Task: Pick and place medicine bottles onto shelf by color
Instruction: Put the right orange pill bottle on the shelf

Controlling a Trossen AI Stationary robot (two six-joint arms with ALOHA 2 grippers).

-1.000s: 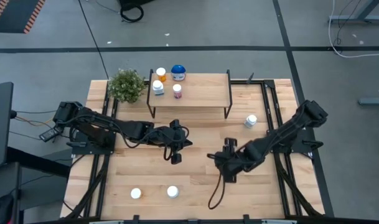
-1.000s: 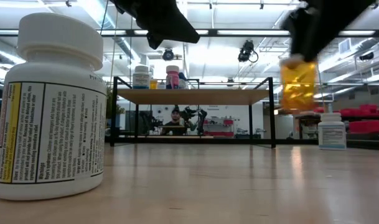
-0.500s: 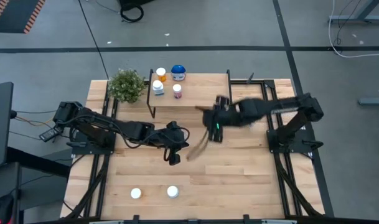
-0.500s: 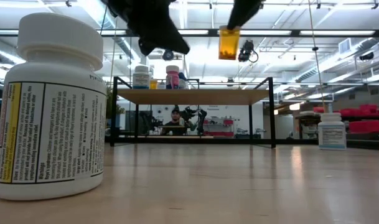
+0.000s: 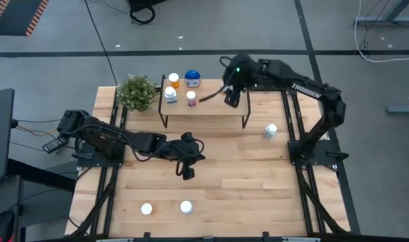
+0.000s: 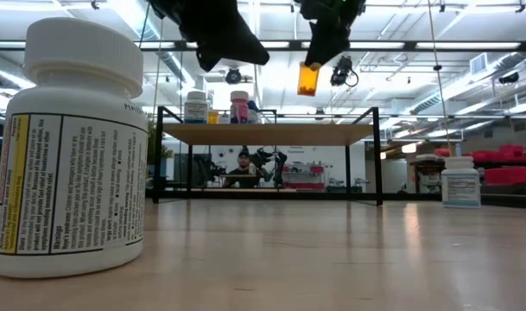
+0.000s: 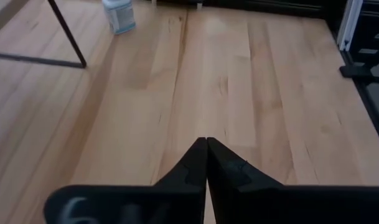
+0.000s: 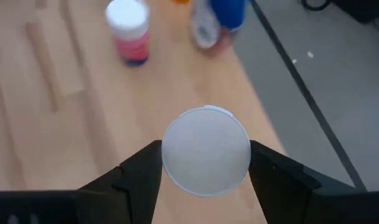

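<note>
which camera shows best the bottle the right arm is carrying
The low view: the orange bottle hangs from the right gripper above the shelf, its colour clear. The right wrist view shows only its white cap. In the high view the arm hides it; the left wrist view misses it.

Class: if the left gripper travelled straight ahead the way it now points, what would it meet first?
Probably the bare tabletop: the shut left gripper points across open wood. A white-capped bottle stands off to one side.

Overhead: right end effector (image 5: 230,94) above the shelf (image 5: 217,101) at twelve o'clock; four bottles (image 5: 180,88) (one blue-lidded) at its eleven o'clock corner; left end effector (image 5: 188,168) mid-worktop (image 5: 258,188).
</note>
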